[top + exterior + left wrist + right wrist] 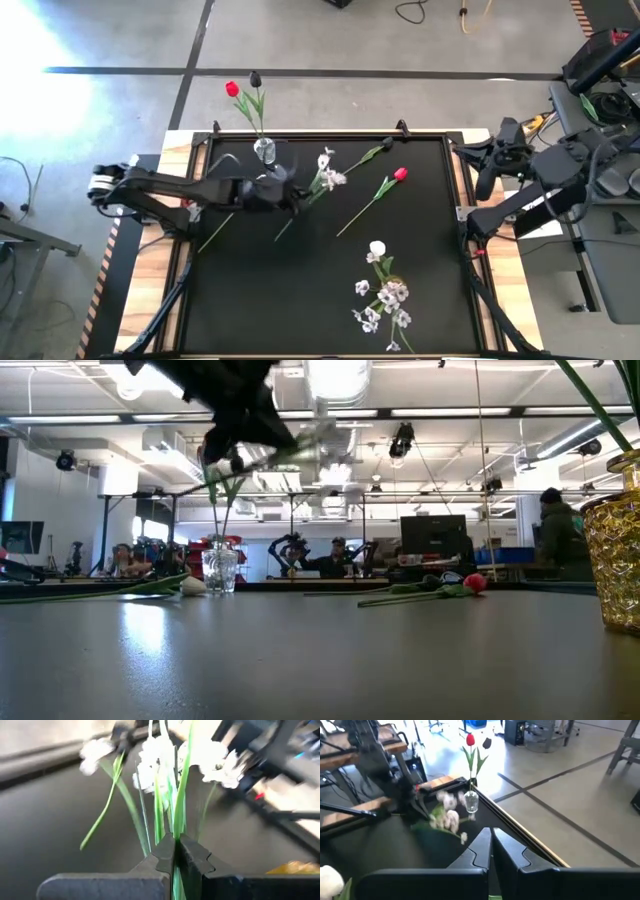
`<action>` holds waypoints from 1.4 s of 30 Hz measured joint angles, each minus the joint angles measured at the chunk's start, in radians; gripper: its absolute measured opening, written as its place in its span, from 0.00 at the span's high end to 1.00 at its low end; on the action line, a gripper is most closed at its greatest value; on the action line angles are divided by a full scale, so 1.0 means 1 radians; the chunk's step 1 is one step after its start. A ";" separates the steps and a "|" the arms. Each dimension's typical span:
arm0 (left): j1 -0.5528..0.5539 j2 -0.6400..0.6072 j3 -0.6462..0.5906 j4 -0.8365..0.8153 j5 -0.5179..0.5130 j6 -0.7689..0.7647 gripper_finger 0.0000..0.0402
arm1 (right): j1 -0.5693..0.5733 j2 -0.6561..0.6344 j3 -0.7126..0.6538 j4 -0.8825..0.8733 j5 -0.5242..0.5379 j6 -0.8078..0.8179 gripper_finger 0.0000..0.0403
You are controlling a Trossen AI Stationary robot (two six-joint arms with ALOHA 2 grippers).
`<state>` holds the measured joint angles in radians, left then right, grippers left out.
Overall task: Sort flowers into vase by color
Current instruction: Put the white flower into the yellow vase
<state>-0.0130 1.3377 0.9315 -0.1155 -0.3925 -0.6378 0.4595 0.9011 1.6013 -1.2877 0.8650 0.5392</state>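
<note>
So the black counter takes up most of the scene, with my two dark arms on either side of it. My left arm reaches in across the far half, and my left fingers are clamped tight on the green stems of a spray of small white blossoms, lifted off the surface just beside the glass vase. From my left wrist I see the stems pinched right between my two fingertips, blossoms fanning out ahead.

My right arm sits off at the right edge, and my right fingers are pressed together with nothing in them.

The glass vase stands at the far edge of the counter, upright, holding a red tulip and a dark tulip. A second, yellowish vase shows at the edge of the low view.

Lying flat on the counter: another red tulip right of centre, a dark-headed flower beyond it near the far edge, a white tulip toward the near right, and a cluster of white blossom sprays just nearer than that.

People sit at desks in the room behind.
</note>
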 joint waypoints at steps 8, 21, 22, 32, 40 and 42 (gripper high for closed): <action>0.101 -0.105 0.017 0.091 0.104 0.188 1.00 | 0.000 0.031 -0.022 0.065 -0.060 0.013 0.98; 0.253 -0.079 0.032 0.404 0.450 0.278 1.00 | -0.003 0.024 -0.278 0.441 -0.111 -0.023 0.98; 0.254 -0.071 0.047 0.409 0.456 0.292 1.00 | -0.005 0.025 -0.297 0.496 -0.120 -0.037 0.98; 0.257 0.089 0.302 0.430 0.512 0.415 1.00 | -0.086 0.072 -0.347 0.786 -0.132 -0.100 0.97; 0.258 0.267 0.632 0.430 0.683 0.420 1.00 | -0.141 0.105 -0.347 0.949 -0.132 -0.200 0.81; 0.259 0.298 0.697 0.431 0.712 0.420 1.00 | -0.146 0.102 -0.347 0.965 -0.132 -0.209 0.76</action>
<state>0.2460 1.6361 1.6283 0.3159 0.3197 -0.2182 0.3130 1.0036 1.2545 -0.3224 0.7332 0.3298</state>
